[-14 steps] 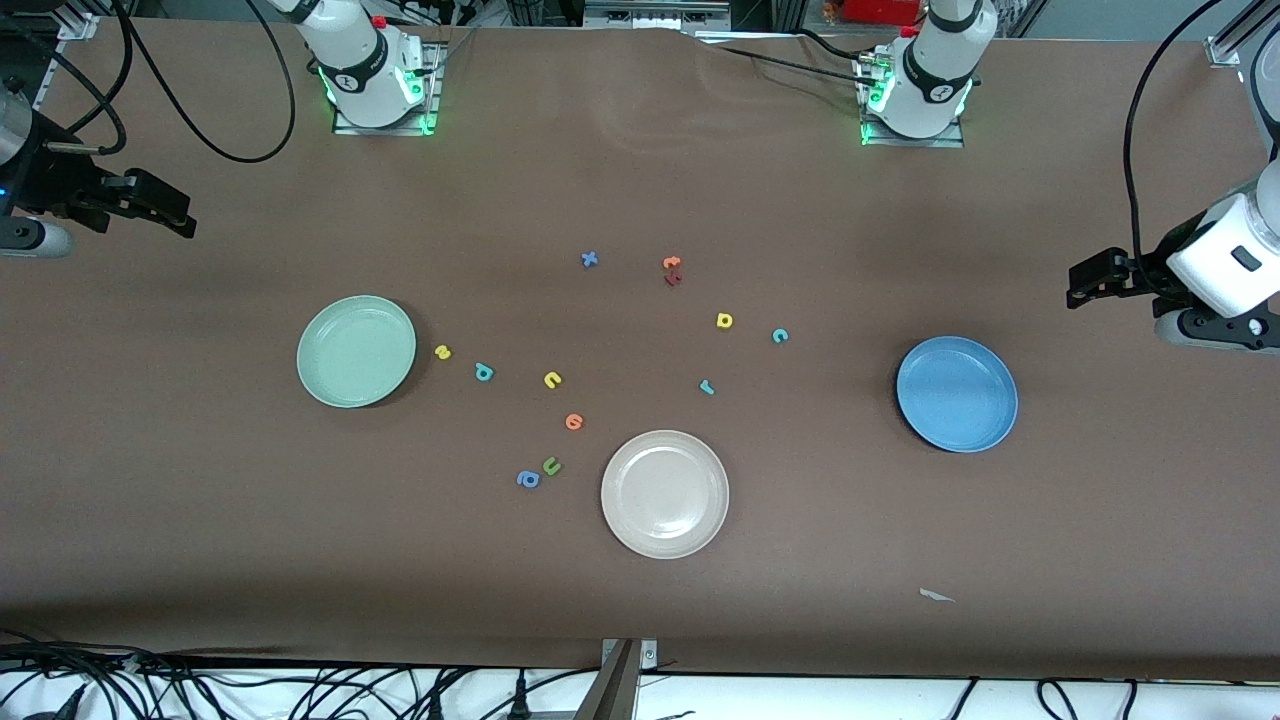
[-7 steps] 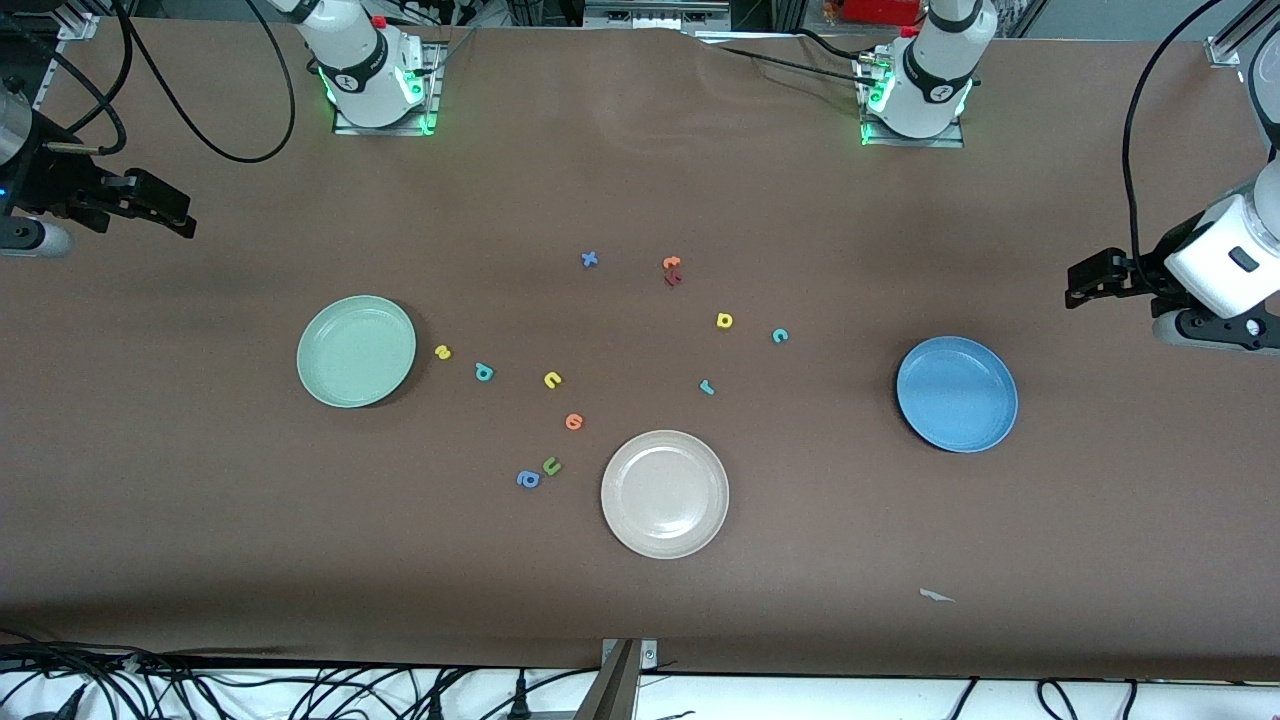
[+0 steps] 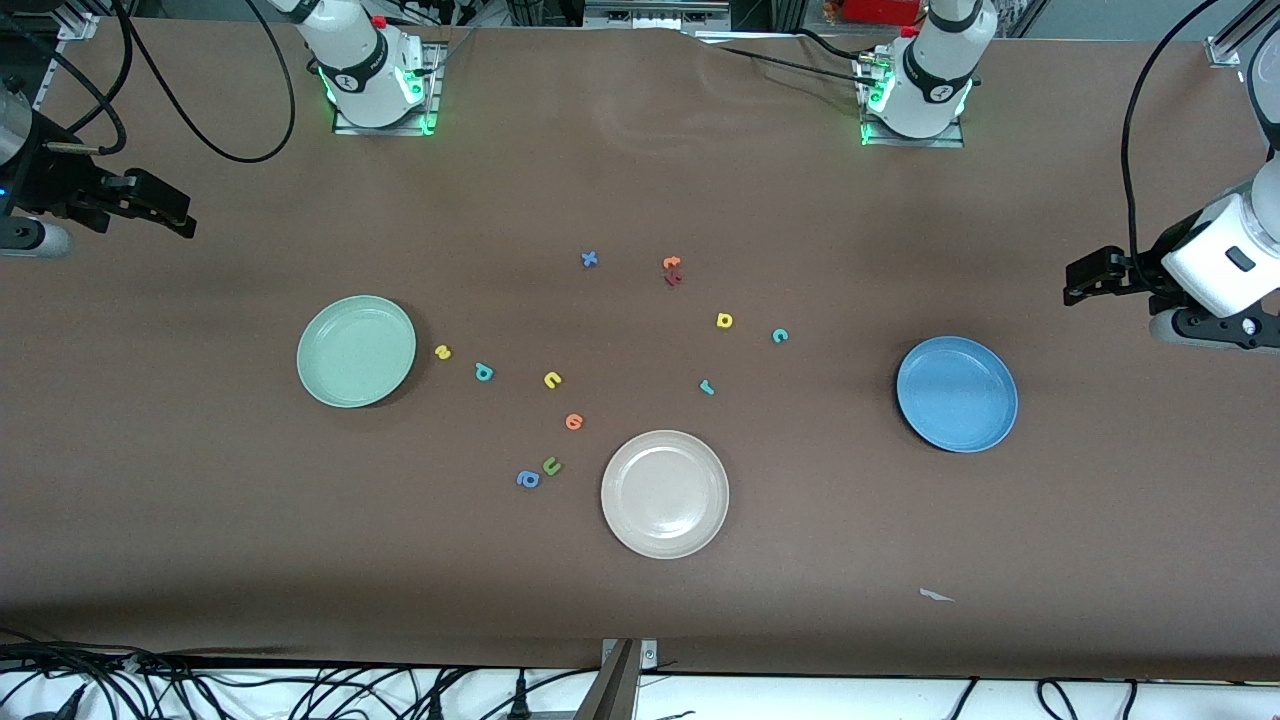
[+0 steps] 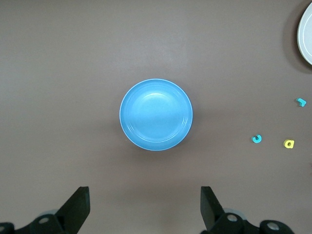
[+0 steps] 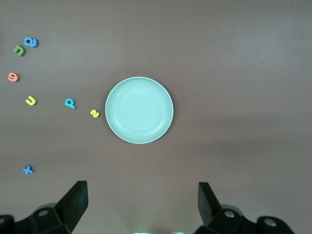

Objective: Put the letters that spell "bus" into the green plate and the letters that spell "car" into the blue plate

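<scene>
While both arms are waiting at their own ends of the table (image 3: 200, 560), a white paper scrap (image 3: 936, 596) is lying nearest the front camera, and the cream-white plate (image 3: 665, 494) is sitting just above it in that view, at the scrap's ten o'clock. Taking the front view as the dial, a blue a (image 3: 528, 480) and a green u (image 3: 551, 466) are lying touching at the cream plate's nine o'clock, with an orange letter (image 3: 574, 421) at its ten. The blue plate (image 3: 957, 394) is sitting bare toward the left arm's end and the green plate (image 3: 356, 351) is sitting bare toward the right arm's end. All six task letters are lying on the table, none in a plate: the teal r (image 3: 707, 387) at the cream plate's one o'clock, then the yellow u (image 3: 552, 379), teal b (image 3: 484, 372) and yellow s (image 3: 443, 352) strung out at the green plate's three o'clock, the s just beside its rim. Farther off, the teal c (image 3: 780, 336) and yellow a (image 3: 725, 321) are lying near each other, the c at the r's two o'clock and the a at its twelve to one. An orange and dark red pair (image 3: 672, 271) and a blue x (image 3: 589, 259) are lying farthest. The left claw (image 4: 144, 204) is hovering released over bare table near the blue plate, and the right claw (image 5: 141, 204) is hovering released over bare table near the green plate, each grasping nothing.
</scene>
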`<action>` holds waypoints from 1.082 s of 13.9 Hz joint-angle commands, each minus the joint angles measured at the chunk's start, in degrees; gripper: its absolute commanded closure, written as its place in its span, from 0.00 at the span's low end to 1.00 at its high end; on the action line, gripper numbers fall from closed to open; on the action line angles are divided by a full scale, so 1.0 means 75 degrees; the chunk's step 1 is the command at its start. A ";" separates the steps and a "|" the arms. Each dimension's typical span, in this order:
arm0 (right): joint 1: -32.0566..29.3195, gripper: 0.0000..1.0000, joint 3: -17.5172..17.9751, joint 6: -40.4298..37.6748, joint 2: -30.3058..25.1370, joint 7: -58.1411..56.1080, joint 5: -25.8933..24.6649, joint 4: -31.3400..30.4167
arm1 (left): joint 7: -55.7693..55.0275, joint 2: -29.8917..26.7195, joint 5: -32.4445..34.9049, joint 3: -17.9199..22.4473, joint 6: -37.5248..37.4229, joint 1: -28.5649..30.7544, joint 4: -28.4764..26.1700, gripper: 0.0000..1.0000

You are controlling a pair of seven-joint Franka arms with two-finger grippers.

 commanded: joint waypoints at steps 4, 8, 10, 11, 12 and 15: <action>0.0032 0.00 -0.0032 -0.0141 0.0051 -0.0027 -0.0104 0.0153 | 0.0072 -0.0109 0.0087 -0.0027 -0.0117 0.0009 0.0007 0.00; 0.0032 0.00 -0.0032 -0.0141 0.0052 -0.0027 -0.0104 0.0153 | 0.0072 -0.0109 0.0099 -0.0027 -0.0117 0.0032 0.0007 0.00; 0.0032 0.00 -0.0032 -0.0141 0.0051 -0.0027 -0.0104 0.0153 | 0.0108 -0.0109 0.0087 -0.0016 -0.0117 0.0056 0.0007 0.00; 0.0032 0.00 -0.0032 -0.0141 0.0040 -0.0027 -0.0104 0.0153 | 0.0096 -0.0109 0.0087 -0.0016 -0.0117 0.0056 0.0007 0.00; 0.0032 0.00 -0.0032 -0.0141 0.0051 -0.0027 -0.0104 0.0153 | 0.0108 -0.0109 0.0087 -0.0016 -0.0117 0.0068 0.0007 0.00; 0.0032 0.00 -0.0032 -0.0141 0.0052 -0.0027 -0.0104 0.0153 | 0.0143 -0.0109 0.0087 -0.0016 -0.0117 0.0080 0.0007 0.00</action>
